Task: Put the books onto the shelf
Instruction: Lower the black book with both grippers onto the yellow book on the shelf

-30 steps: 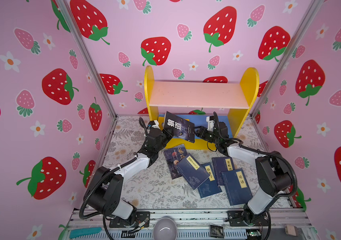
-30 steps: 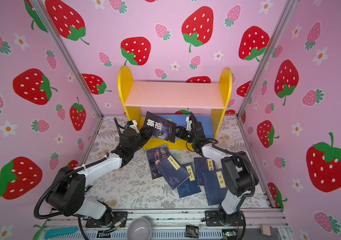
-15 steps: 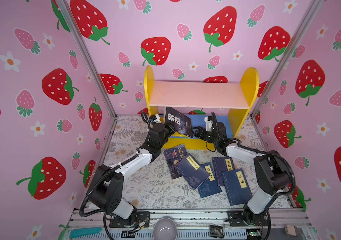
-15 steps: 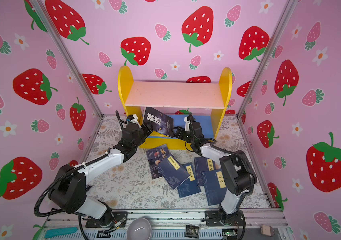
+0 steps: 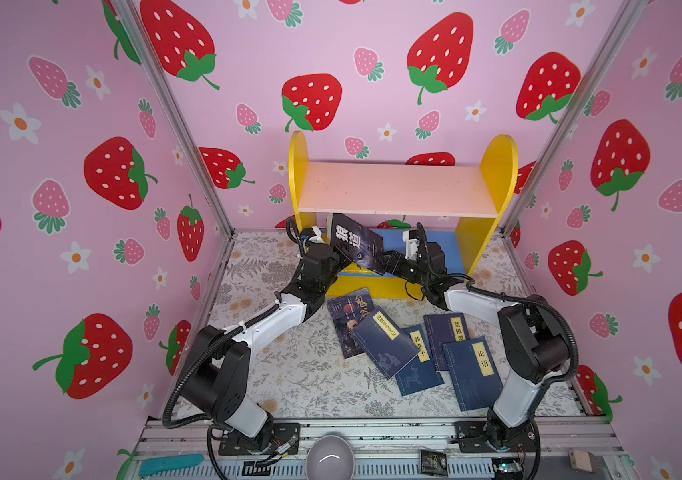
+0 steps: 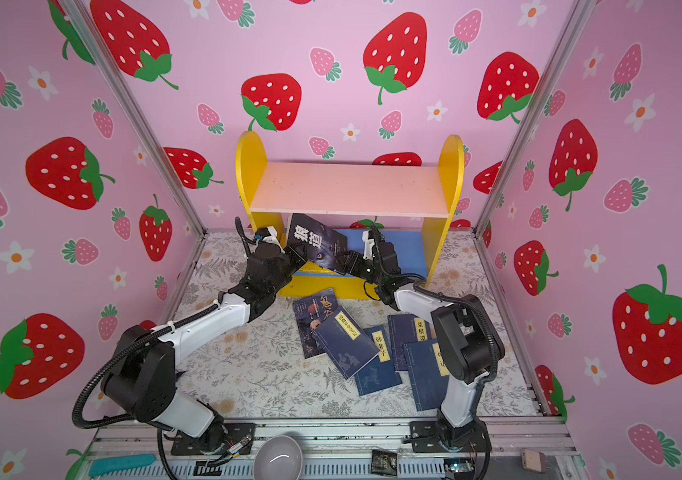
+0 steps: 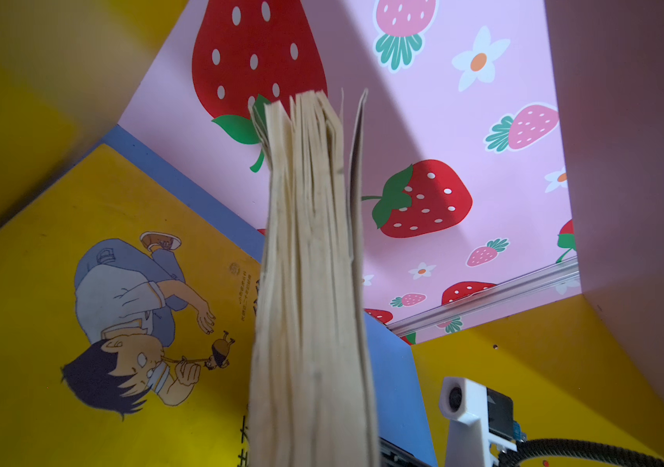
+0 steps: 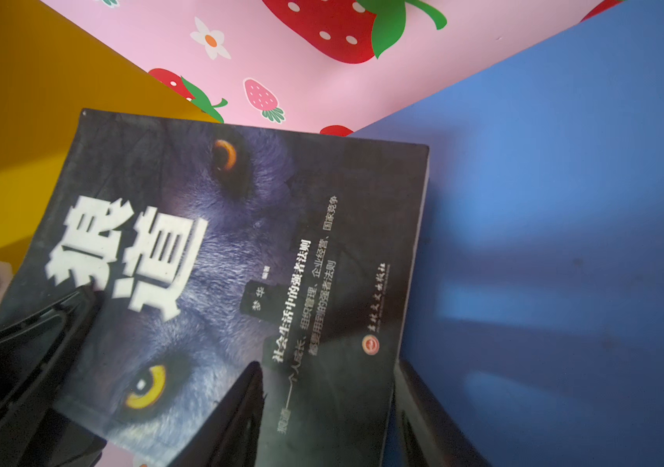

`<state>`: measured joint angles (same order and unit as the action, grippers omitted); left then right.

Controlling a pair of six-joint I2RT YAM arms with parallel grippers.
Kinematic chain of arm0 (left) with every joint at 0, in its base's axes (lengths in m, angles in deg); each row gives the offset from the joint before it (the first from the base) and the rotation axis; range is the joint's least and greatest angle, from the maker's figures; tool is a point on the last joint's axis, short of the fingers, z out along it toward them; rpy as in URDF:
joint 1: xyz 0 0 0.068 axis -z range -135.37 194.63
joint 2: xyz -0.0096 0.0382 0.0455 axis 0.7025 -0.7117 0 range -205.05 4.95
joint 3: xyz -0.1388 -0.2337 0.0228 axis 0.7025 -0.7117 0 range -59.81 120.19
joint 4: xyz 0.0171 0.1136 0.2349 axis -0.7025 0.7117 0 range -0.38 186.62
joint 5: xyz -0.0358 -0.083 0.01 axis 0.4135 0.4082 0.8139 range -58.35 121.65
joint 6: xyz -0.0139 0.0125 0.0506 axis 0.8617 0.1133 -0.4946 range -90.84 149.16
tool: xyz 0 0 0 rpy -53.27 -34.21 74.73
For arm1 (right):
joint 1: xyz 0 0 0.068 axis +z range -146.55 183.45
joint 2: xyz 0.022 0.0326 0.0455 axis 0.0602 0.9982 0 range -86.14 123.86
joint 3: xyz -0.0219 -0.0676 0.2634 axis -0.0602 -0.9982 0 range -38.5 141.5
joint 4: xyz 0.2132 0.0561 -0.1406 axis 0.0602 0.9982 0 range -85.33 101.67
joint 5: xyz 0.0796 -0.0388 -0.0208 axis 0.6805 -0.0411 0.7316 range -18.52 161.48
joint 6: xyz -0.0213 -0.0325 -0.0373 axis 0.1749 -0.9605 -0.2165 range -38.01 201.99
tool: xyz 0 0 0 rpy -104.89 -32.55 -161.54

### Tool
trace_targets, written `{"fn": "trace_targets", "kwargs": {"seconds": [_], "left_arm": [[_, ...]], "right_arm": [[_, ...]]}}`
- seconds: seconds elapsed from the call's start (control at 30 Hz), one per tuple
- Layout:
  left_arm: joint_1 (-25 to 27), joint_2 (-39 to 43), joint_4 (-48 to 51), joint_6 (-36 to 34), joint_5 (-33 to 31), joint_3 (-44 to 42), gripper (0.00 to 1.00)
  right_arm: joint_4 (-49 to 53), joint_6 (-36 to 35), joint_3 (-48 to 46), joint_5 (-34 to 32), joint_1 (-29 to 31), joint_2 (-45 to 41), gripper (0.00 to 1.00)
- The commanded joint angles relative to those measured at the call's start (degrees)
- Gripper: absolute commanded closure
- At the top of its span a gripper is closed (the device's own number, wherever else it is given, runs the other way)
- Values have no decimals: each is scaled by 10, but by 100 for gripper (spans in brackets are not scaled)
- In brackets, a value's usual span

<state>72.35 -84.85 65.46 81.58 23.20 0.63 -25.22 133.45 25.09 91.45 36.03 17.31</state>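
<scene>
The shelf stands at the back wall. My left gripper is shut on a black book with white characters. It holds the book tilted under the pink upper board, above the blue lower board. Its page edge stands in the middle of the left wrist view. My right gripper is open at the book's lower right corner, one finger over the cover and the other past its edge. A yellow book rests on the blue board. A dark portrait book and several navy books lie on the mat.
The loose books overlap in a fan between the two arm bases, close to the right arm's elbow. A grey bowl, a teal tool and a black packet sit on the front rail. Strawberry walls enclose three sides.
The left gripper has carried the black book slightly up and back at the shelf's opening, under its upper board. The right gripper followed alongside the book's corner.
</scene>
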Motion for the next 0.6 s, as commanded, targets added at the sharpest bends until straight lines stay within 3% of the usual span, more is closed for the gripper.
{"fn": "trace_targets", "kwargs": {"seconds": [0.0, 0.43, 0.57], "left_arm": [[-8, -8, -56, -22, -55, 24, 100], [-7, 3, -3, -36, -73, 35, 100], [-7, 11, 26, -31, -84, 34, 75]], "right_arm": [[1, 17, 4, 11, 19, 24, 46], [-8, 27, 15, 13, 41, 39, 48], [-2, 28, 14, 4, 44, 40, 50]]}}
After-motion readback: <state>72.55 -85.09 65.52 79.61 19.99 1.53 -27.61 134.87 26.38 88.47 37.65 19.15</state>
